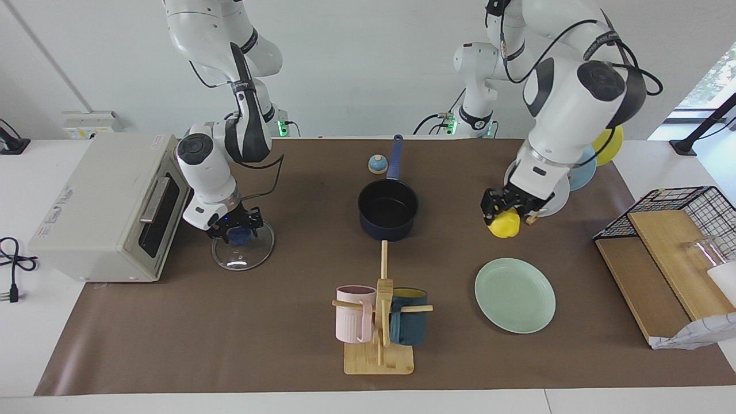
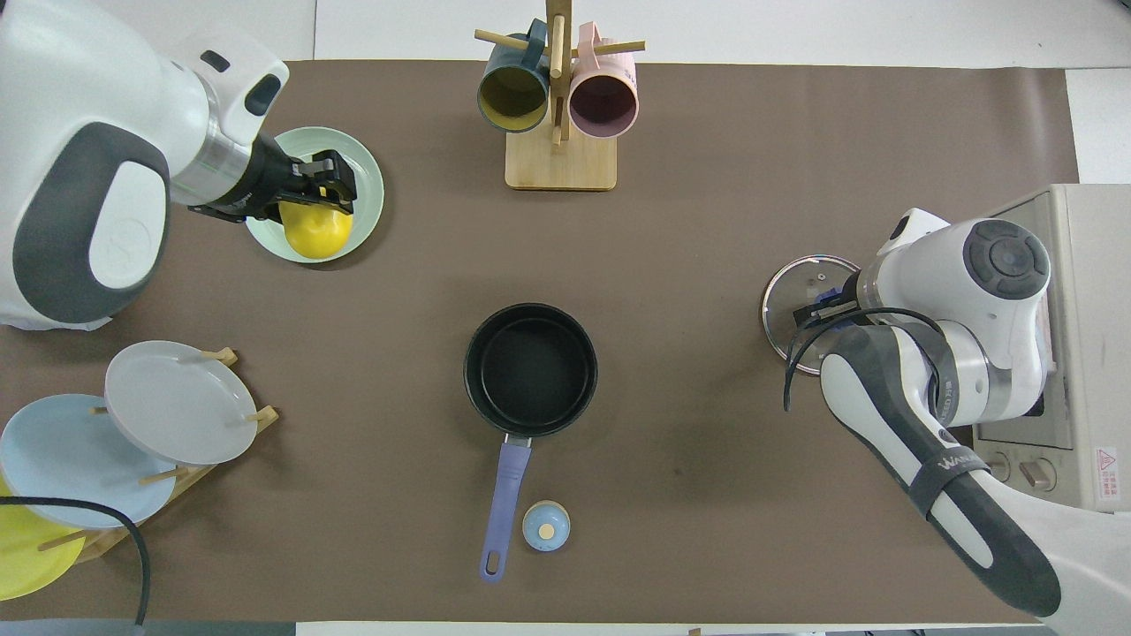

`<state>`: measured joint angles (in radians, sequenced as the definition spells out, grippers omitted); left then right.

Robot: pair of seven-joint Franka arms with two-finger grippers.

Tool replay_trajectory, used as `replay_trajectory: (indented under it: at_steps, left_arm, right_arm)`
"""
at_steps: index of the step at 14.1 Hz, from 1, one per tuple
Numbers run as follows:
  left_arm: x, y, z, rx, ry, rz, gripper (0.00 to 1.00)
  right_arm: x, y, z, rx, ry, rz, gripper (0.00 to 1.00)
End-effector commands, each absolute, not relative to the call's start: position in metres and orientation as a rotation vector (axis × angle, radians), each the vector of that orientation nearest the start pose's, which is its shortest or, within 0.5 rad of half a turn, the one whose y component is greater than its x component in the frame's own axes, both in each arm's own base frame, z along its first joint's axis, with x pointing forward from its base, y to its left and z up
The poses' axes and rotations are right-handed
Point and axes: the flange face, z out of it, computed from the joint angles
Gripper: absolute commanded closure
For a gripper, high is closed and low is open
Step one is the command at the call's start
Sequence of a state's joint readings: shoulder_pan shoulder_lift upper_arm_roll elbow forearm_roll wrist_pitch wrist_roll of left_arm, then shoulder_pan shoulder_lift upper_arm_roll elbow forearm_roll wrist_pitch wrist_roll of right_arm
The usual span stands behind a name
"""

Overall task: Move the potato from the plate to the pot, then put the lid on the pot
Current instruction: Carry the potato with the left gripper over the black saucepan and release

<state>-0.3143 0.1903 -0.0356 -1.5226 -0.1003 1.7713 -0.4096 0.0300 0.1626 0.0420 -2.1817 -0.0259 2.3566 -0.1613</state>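
While my left gripper clamps the potato aloft, clear of the plate rim, my right gripper is closing on the lid knob.

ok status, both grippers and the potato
Left gripper shut on potato, raised off plate. Right gripper at lid knob. Pot open, path clear.
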Motion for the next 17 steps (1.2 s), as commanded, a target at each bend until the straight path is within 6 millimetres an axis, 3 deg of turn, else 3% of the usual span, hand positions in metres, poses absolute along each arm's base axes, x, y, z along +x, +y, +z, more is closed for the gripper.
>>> replay_trajectory:
  at_steps: [1,3,6,7,8,10,11,14,17]
  left_arm:
    - [0.522,-0.280,0.531,-3.261,-0.177,0.024,1.00]
    - [0.480,-0.320,0.507,-3.292,-0.190,-0.053,1.00]
    - [0.441,-0.366,0.462,-3.308,-0.141,-0.071,1.00]
    - [0.435,-0.374,0.447,-3.315,-0.144,-0.085,1.00]
    - [0.431,-0.378,0.435,-3.319,-0.130,-0.097,1.00]
    - [0.427,-0.387,0.407,-3.318,-0.107,-0.099,1.00]
    - [0.427,-0.388,0.401,-3.322,-0.102,-0.116,1.00]
    - [0.428,-0.387,0.383,-3.309,-0.092,-0.096,1.00]
    - [0.425,-0.383,0.359,-3.309,-0.082,-0.129,1.00]
  right_arm:
    - [0.554,0.037,0.318,-3.122,-0.415,-0.017,0.46]
    - [0.561,0.039,0.331,-3.121,-0.417,0.007,0.48]
    - [0.582,0.042,0.362,-3.120,-0.422,0.015,0.51]
    - [0.586,0.045,0.370,-3.120,-0.428,0.000,0.57]
    - [0.588,0.053,0.378,-3.116,-0.449,0.009,0.65]
    - [0.596,0.065,0.402,-3.111,-0.469,0.043,0.95]
    - [0.600,0.069,0.417,-3.109,-0.478,0.057,1.00]
    - [0.607,0.083,0.434,-3.107,-0.485,0.069,1.00]
    - [0.605,0.097,0.434,-3.109,-0.481,0.076,1.00]
